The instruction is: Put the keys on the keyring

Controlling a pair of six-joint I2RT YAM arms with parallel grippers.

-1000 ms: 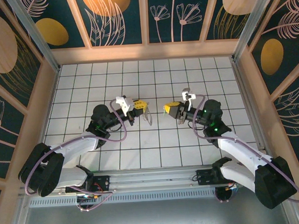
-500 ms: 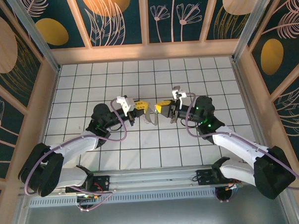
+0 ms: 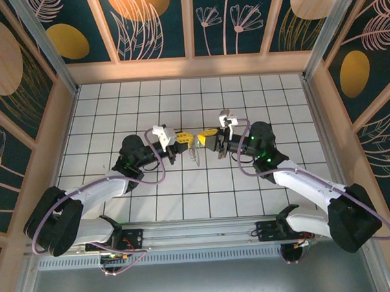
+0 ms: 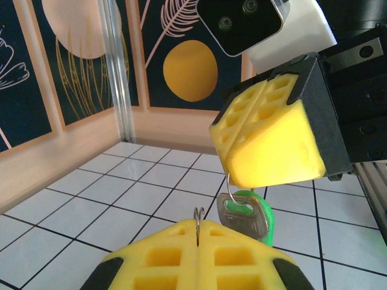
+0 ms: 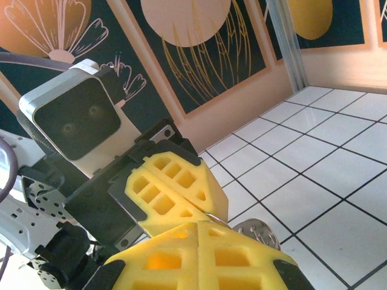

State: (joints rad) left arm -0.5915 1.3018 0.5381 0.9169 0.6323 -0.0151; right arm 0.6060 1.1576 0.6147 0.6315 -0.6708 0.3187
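Over the middle of the tiled floor my left gripper (image 3: 184, 141) and right gripper (image 3: 206, 138) meet tip to tip, both shut. The keyring (image 3: 194, 155) hangs as a thin pale loop just below them. In the left wrist view my left gripper (image 4: 198, 232) pinches the keyring's doubled wire (image 4: 198, 215). The right arm's yellow fingers (image 4: 272, 139) hold another stretch of wire, and the keys (image 4: 245, 219), silvery with a green head, dangle from it through the hole. In the right wrist view my right gripper (image 5: 198, 231) sits against the left fingers (image 5: 175, 181), with a silvery round piece (image 5: 257, 231) beside them.
The white tiled floor (image 3: 180, 95) is ringed by wooden walls with dark floral panels (image 3: 151, 25). A metal rail (image 3: 199, 233) carrying both arm bases runs along the near edge. Open tiles lie behind and to both sides of the grippers.
My right gripper has moved left until its tips meet the left gripper's. The left gripper has hardly moved. The hanging keyring has stayed about where it was, now under the meeting point.
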